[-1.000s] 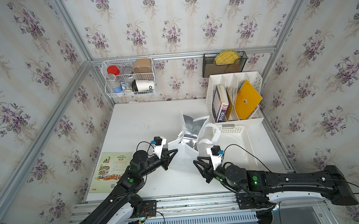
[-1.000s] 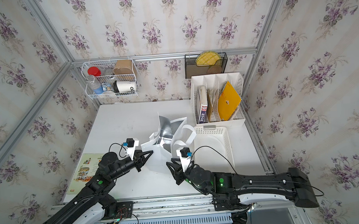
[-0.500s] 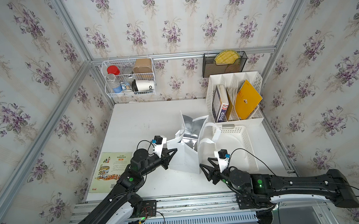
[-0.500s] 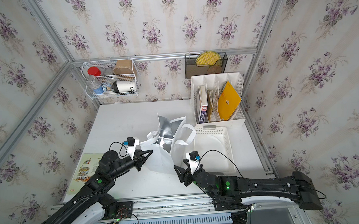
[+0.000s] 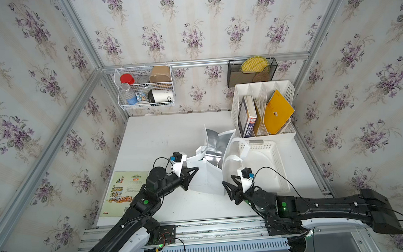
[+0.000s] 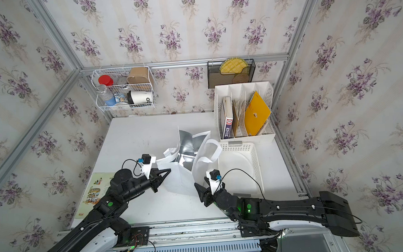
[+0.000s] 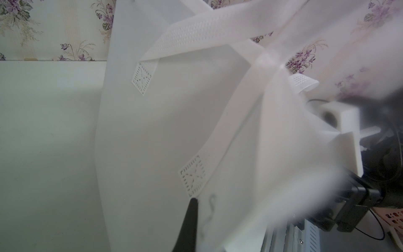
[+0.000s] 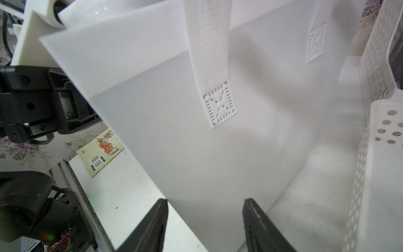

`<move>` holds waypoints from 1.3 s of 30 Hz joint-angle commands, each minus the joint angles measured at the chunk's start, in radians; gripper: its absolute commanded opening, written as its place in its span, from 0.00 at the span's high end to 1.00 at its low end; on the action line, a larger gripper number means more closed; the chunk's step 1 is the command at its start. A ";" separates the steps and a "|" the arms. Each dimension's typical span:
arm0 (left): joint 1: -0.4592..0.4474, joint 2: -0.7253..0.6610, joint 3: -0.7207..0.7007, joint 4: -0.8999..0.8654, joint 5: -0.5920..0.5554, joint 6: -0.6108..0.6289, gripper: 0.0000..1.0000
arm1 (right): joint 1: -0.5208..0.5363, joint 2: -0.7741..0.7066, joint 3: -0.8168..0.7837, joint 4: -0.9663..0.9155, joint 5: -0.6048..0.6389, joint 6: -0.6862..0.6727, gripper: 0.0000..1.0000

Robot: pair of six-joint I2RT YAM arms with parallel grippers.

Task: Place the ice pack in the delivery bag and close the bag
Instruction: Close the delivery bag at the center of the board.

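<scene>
The delivery bag [image 5: 208, 179] [image 6: 179, 178] stands in the middle of the table, white outside, its mouth open and silver foil showing inside. My left gripper [image 5: 194, 170] [image 6: 168, 170] is shut on the upper edge of the bag's left wall. In the left wrist view one dark finger [image 7: 192, 209] presses the white fabric [image 7: 163, 131], which covers the other finger. My right gripper [image 5: 229, 181] [image 6: 201, 183] is open just in front of the bag's lower front corner. Its fingers [image 8: 161, 209] frame the bag wall [image 8: 218, 152] without touching it. The ice pack is hidden from every view.
A low white perforated tray [image 5: 277, 165] sits right of the bag. Behind it stands a white file organiser [image 5: 287, 90] with books. A picture booklet [image 5: 125, 191] lies at the front left. A wire basket [image 5: 146, 103] and a black mesh holder [image 5: 236, 79] hang on the back wall.
My right gripper's jaws have spread wider, and the arm has shifted slightly along the front of the bag. The left gripper has kept its hold on the bag wall.
</scene>
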 commanded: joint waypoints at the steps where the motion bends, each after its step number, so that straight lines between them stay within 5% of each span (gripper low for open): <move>1: 0.000 -0.018 -0.009 -0.005 -0.021 -0.013 1.00 | -0.014 0.010 0.014 0.070 -0.037 -0.044 0.48; 8: 0.000 -0.026 -0.013 -0.003 -0.027 -0.017 1.00 | -0.022 0.060 0.039 0.132 -0.116 -0.083 0.64; 15: 0.000 -0.025 -0.005 -0.029 -0.029 -0.016 1.00 | -0.024 0.098 0.037 0.139 -0.066 -0.062 0.72; 27: -0.001 -0.036 0.004 -0.039 -0.033 -0.022 1.00 | -0.023 0.097 0.004 0.210 -0.148 -0.079 0.57; 32: 0.000 -0.022 0.009 -0.030 -0.022 -0.045 1.00 | -0.023 0.125 0.008 0.223 -0.137 -0.084 0.58; 39: -0.002 -0.014 0.008 -0.021 0.000 -0.079 1.00 | -0.024 0.173 0.035 0.246 -0.130 -0.089 0.79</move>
